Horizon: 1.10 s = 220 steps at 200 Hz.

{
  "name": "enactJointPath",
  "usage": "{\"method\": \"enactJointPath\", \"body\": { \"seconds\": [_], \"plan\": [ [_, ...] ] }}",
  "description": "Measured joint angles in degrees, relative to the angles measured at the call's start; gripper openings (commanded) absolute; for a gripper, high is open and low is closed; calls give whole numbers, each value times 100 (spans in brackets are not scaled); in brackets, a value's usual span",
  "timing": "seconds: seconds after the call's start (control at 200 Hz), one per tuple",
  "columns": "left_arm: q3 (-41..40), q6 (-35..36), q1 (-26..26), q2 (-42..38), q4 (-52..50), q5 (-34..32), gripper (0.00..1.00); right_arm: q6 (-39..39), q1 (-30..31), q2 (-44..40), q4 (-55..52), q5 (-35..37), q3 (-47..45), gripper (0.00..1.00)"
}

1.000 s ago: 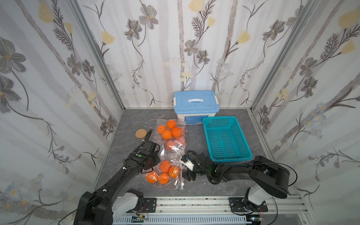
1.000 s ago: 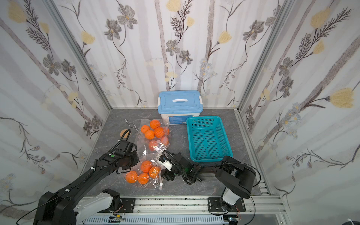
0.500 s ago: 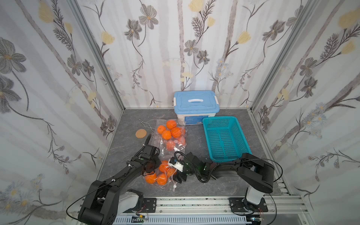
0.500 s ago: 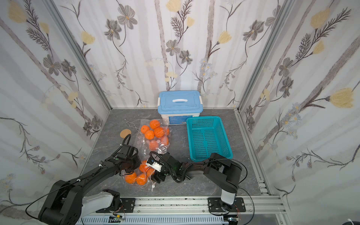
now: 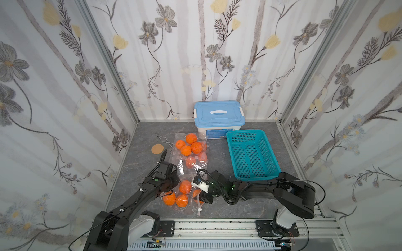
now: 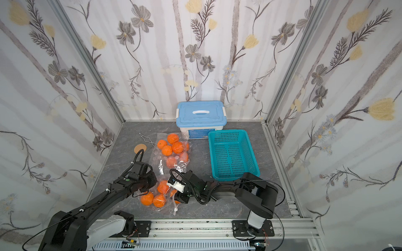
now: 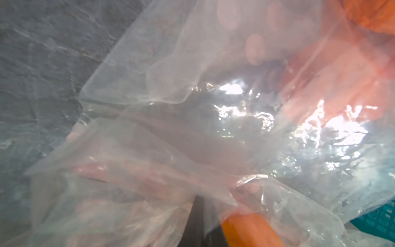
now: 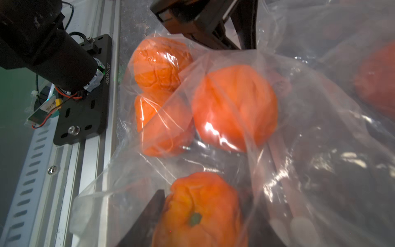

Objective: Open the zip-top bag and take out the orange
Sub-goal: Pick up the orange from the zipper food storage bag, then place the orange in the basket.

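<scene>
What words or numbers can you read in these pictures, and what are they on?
Nothing reads clearly.
White code on the black mounting plate: too blurred to read.
Blue label on the storage box: too small to read.

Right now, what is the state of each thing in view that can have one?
near bag: mouth looks open, one edge pinched.
far bag: lies flat; zip unclear.
box: lid on.
basket: upright, empty.
left gripper: shut on near bag.
right gripper: inside near bag, jaws on either side of orange; grip unclear.
orange: in near bag, between right jaws.
</scene>
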Motion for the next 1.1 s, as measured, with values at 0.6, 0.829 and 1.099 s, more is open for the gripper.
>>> {"method": "enactJointPath", "body": {
  "seconds": [0.6, 0.829, 1.099],
  "plan": [
    [-225, -201, 177, -92, 42, -136, 0, 568, -1646, -2354, -9, -57, -815, 38],
    [-251, -273, 195, -173, 83, -114, 0, 1106, -3386, -2973, -144, 365, -597, 39],
    [-251, -251, 216, -186, 87, -72, 0, 1954, -4507, -1775, -361, 1283, 470, 40]
  ]
}}
